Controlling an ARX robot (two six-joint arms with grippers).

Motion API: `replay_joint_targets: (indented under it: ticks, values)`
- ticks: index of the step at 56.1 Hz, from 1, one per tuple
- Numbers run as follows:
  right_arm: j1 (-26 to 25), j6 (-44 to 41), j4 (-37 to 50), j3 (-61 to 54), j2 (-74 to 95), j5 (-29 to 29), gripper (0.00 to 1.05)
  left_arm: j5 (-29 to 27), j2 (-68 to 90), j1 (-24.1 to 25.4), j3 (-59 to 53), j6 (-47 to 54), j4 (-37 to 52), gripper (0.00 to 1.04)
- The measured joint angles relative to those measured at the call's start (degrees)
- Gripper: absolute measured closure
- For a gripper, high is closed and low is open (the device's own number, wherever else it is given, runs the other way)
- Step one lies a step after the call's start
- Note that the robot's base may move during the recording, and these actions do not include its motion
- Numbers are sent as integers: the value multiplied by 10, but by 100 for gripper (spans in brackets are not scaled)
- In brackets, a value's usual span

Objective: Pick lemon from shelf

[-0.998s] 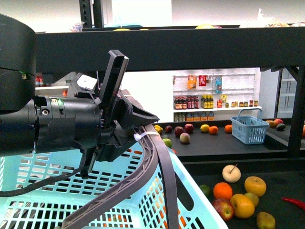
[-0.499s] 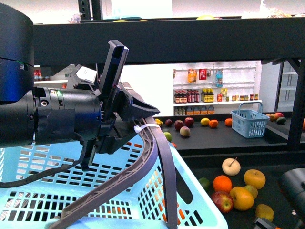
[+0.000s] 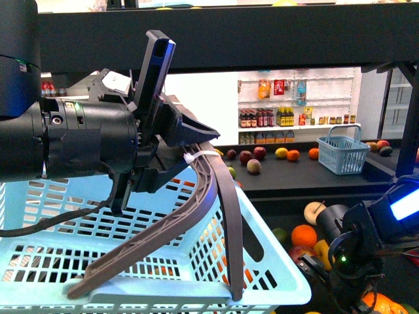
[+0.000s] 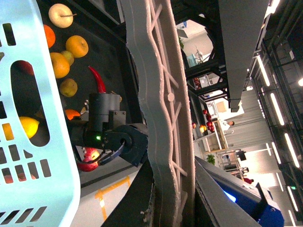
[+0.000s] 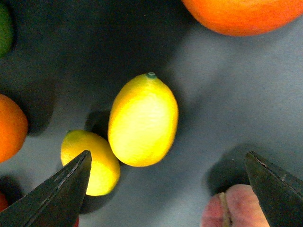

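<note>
The light blue plastic basket (image 3: 163, 261), with lattice walls of rectangular slots, is nearest in the front view. Its dark grey handle (image 3: 211, 196), a ribbed arched strap with a white zip tie (image 3: 196, 157) at its crest, meets the underside of the left hand (image 3: 180, 111). One flat finger stands upright and a wedge-shaped one points to the right. Whether that hand clamps the handle cannot be told. The left wrist view adds the handle's moulded truss pattern at close range. Beyond the basket is the shelf (image 3: 262, 46), a black metal rack with matte decks and a deep front edge. The right arm is lowered over a cluster of fruit on the lower deck, at the robot's right. The front view does not show the lemon (image 5: 142, 120); the right wrist view does. It is a smooth, glossy yellow oval with a small green nub at its tapered end, lying on its side on the deck. The right hand (image 5: 168, 153) is above it, its dark pointed fingertips spread wide to either side and holding nothing. A smaller yellow fruit (image 5: 90, 163) lies against the lemon. An orange (image 5: 236, 12) and a pinkish fruit (image 5: 232, 208) lie apart from it. Farther off, a small blue basket (image 3: 340, 157) stands on a deck among loose fruit. White racks (image 3: 294, 111) of bottles line the back wall.
</note>
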Motion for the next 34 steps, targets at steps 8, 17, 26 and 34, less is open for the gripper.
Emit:
replay_joint_targets:
  ticks: [8, 17, 26, 34]
  values:
    - [8, 9, -36, 81, 53, 7, 7, -1, 0, 0, 0, 0, 0, 92]
    - [11, 15, -74, 163, 112, 13, 7, -1, 0, 0, 0, 0, 0, 92]
    - [12, 14, -88, 214, 149, 19, 7, 0, 0, 0, 0, 0, 0, 92]
    - [12, 14, -96, 252, 178, 20, 7, 0, 0, 0, 0, 0, 0, 92]
